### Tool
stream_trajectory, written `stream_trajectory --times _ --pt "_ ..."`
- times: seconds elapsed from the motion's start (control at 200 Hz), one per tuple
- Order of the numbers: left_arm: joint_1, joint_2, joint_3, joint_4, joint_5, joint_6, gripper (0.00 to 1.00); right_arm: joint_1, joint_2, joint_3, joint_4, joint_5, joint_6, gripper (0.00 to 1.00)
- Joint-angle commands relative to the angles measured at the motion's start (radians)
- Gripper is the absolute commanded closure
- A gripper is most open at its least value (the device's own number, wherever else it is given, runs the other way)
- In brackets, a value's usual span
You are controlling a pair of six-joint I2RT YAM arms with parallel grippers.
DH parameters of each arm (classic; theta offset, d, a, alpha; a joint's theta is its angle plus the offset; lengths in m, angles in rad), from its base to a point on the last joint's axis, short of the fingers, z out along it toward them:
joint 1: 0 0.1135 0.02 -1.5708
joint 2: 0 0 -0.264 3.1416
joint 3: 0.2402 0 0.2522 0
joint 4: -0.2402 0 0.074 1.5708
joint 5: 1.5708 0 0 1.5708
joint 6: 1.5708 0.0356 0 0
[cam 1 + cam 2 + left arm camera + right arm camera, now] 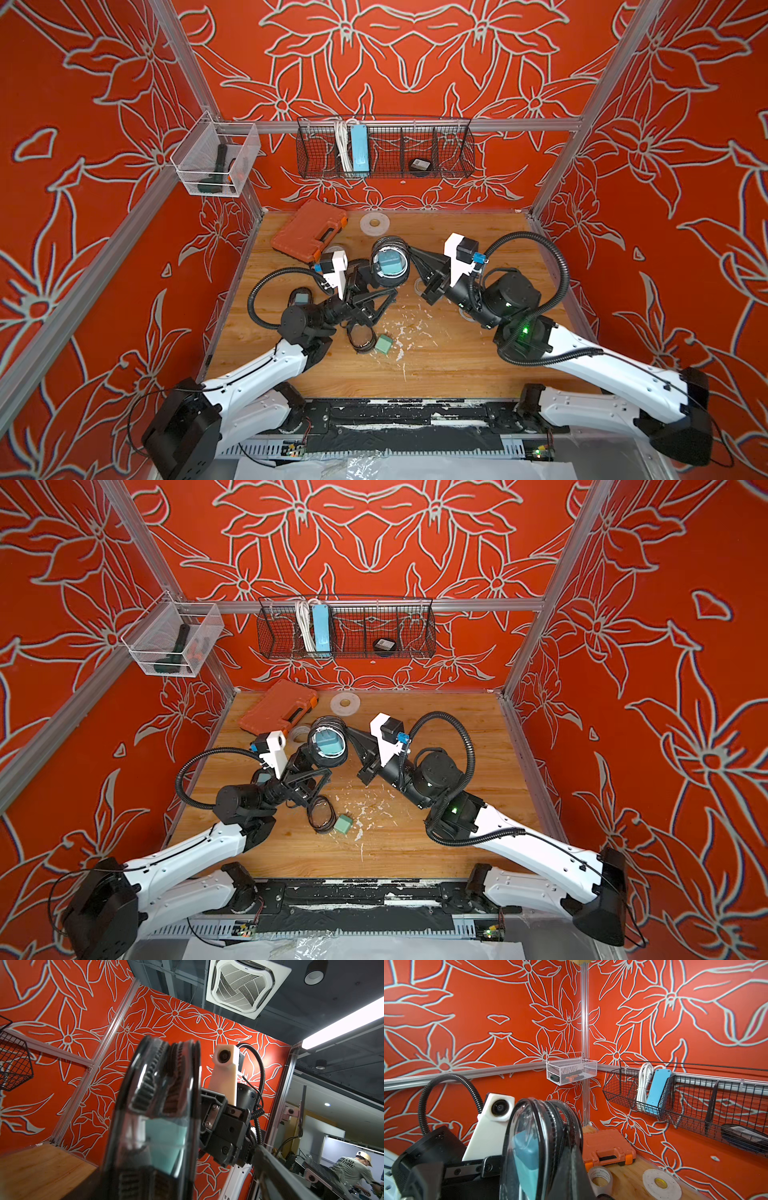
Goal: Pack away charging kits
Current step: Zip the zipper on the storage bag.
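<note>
Open pouch (pixel 384 245) hangs on edge, right gripper (pixel 411 251) clamped on its rim, left gripper (pixel 371 272) grasp unreadable; any slackening could spill the teal adapter (pixel 390 264).

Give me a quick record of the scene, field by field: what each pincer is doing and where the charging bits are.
held pouch: between both pincers, teal adapter inside
right pincer: shut on the pouch's rim
left pincer: jaws wide about the pouch, grip unclear
loose adapter: on the table beside dark loops, pouch or cable unclear
stored pouch: in the wire basket
</note>
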Motion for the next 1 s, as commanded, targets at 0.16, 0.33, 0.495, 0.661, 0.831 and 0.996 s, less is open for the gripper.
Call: stream_trajectory --times 0.16,0.33,0.495,0.661,0.831,0.996 --pt "0.005 0.014 0.044 0.088 -0.014 -0.084 0.12 0.005 -0.044 -0.005 0.085 0.024 0.011 1.0" --pt "0.005 0.02 0.061 0.093 -0.013 -0.089 0.21 0.005 -0.046 0.008 0.073 0.026 0.014 1.0" --pt "0.005 0.052 0.099 0.096 0.034 -0.105 0.33 0.005 -0.056 0.003 0.07 0.02 0.014 1.0" --pt "0.005 0.082 0.15 0.063 0.085 -0.109 0.46 0.005 -0.06 0.008 0.055 0.007 0.012 1.0" --pt "0.005 0.107 0.195 0.018 0.111 -0.102 0.4 0.005 -0.057 0.011 0.049 0.009 0.006 1.0" --pt "0.005 0.139 0.249 -0.044 0.148 -0.096 0.43 0.005 -0.049 0.022 0.032 0.008 -0.001 1.0"
